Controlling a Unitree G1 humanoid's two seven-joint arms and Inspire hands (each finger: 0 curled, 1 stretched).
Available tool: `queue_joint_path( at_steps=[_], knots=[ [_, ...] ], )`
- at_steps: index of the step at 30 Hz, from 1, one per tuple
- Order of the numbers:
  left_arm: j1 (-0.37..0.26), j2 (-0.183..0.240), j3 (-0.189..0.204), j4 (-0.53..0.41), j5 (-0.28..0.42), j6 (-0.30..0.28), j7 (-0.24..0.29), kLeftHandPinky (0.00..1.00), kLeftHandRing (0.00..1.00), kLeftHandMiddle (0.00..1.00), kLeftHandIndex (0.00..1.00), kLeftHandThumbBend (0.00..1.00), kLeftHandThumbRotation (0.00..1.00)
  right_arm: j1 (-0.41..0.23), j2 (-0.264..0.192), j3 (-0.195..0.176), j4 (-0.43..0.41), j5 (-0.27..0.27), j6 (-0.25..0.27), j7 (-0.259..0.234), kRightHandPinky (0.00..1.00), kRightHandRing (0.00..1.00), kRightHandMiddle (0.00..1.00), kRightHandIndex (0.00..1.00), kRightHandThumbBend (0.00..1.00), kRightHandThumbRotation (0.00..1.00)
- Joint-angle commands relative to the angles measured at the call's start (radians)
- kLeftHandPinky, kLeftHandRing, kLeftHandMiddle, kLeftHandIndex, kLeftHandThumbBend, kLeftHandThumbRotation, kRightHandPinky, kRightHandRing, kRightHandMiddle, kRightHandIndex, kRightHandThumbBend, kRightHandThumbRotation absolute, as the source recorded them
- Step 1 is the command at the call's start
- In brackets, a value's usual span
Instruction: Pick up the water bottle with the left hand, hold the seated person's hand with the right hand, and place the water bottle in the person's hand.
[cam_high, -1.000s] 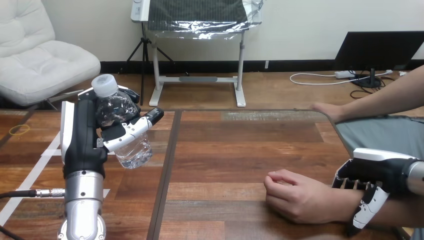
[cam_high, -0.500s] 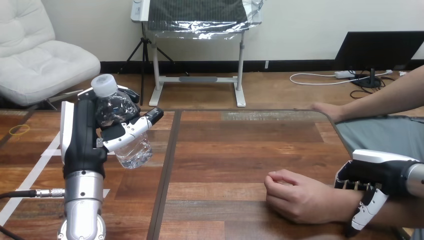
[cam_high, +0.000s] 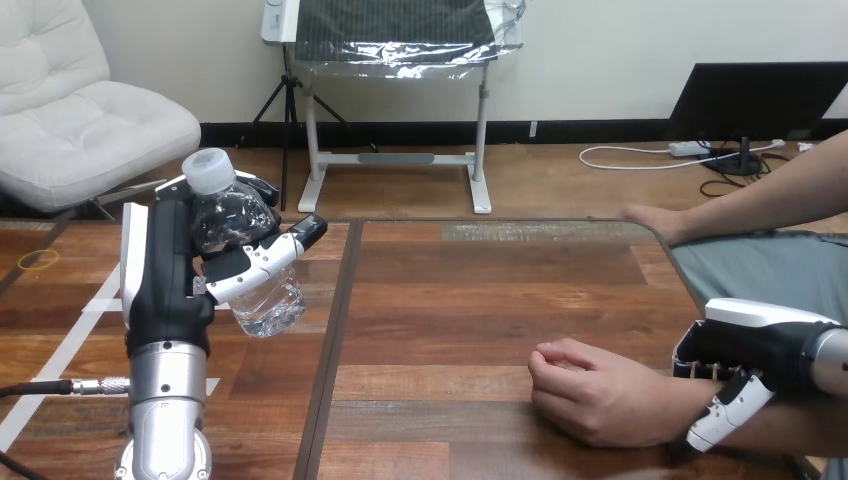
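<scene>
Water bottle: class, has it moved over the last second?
No. The water bottle in the left hand stays just left of the table's dark seam.

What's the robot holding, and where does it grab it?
The left hand grips the bottle round its middle. The right hand is over the person's wrist; grip unclear.

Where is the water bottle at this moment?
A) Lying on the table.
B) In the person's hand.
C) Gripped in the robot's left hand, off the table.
C: the left hand is curled round the water bottle, raised above the table; the person's hand rests on the table without it.
</scene>
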Motion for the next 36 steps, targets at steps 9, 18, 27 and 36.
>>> queue_joint_path(
  at_steps=[9, 18, 27, 36],
  knots=[
    [-0.054, 0.002, 0.005, -0.017, -0.004, -0.024, 0.006, 0.25, 0.31, 0.37, 0.41, 0.64, 0.0, 0.026, 0.02, 0.008, 0.016, 0.018, -0.042, -0.027, 0.29, 0.35, 0.43, 0.44, 0.88, 0.3],
    [-0.055, 0.002, 0.004, -0.013, -0.004, -0.03, 0.005, 0.25, 0.32, 0.37, 0.41, 0.64, 0.0, 0.032, 0.014, 0.001, 0.016, 0.015, -0.07, -0.066, 0.28, 0.33, 0.41, 0.42, 0.84, 0.32],
    [-0.054, 0.0, 0.004, -0.018, -0.005, -0.021, 0.005, 0.25, 0.32, 0.37, 0.41, 0.64, 0.0, 0.045, 0.008, -0.021, 0.005, 0.037, -0.103, -0.099, 0.27, 0.32, 0.39, 0.4, 0.76, 0.34],
    [-0.055, 0.0, 0.004, -0.017, -0.008, -0.02, 0.002, 0.25, 0.32, 0.37, 0.41, 0.64, 0.0, 0.052, 0.002, -0.048, -0.001, 0.06, -0.139, -0.124, 0.27, 0.32, 0.38, 0.39, 0.74, 0.33]
  ],
)
